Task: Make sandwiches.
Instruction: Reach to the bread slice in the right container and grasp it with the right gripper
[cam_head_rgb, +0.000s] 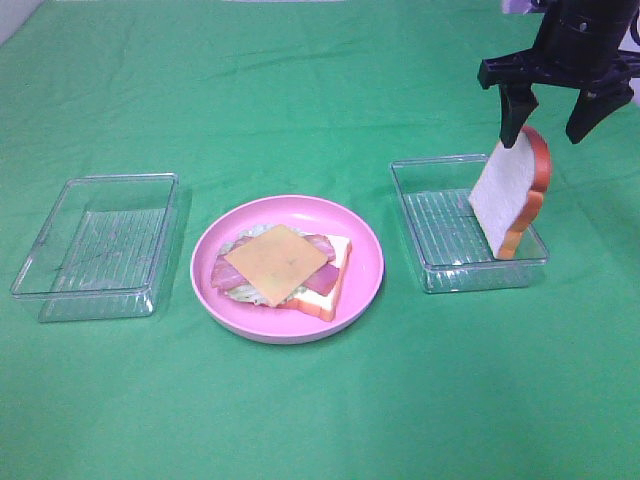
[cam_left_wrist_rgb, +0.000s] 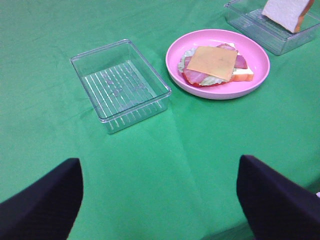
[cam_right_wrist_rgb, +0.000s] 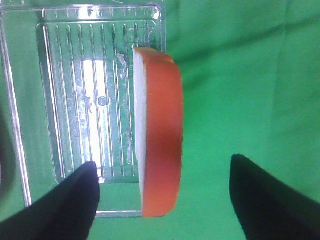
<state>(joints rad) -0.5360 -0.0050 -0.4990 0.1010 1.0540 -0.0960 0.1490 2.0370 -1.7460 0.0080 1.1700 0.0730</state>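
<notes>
Exterior high: pink plate (cam_head_rgb: 365, 290) at centre holds an open sandwich (cam_head_rgb: 285, 268), cheese on top. Empty tray (cam_head_rgb: 40, 270) at left. At right, a bread slice (cam_head_rgb: 508, 195) stands tilted in the right tray (cam_head_rgb: 430, 270), leaning on its far rim. Right gripper (cam_head_rgb: 552, 118) hangs just above the slice, jaws spread, nothing grasped.

Left wrist: left gripper (cam_left_wrist_rgb: 159, 200) low in frame, jaws wide apart, empty.

Right wrist: slice edge-on between the spread fingers (cam_right_wrist_rgb: 60, 200), no contact.

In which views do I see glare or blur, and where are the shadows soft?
Exterior high view: even light, a soft shadow beside the round pink plate. Left wrist view: sharp on the empty clear plastic tray, dark blurred hand fingers near the lens. Right wrist view: white glare on the ribbed clear tray, toy bread slice slightly soft.
</notes>
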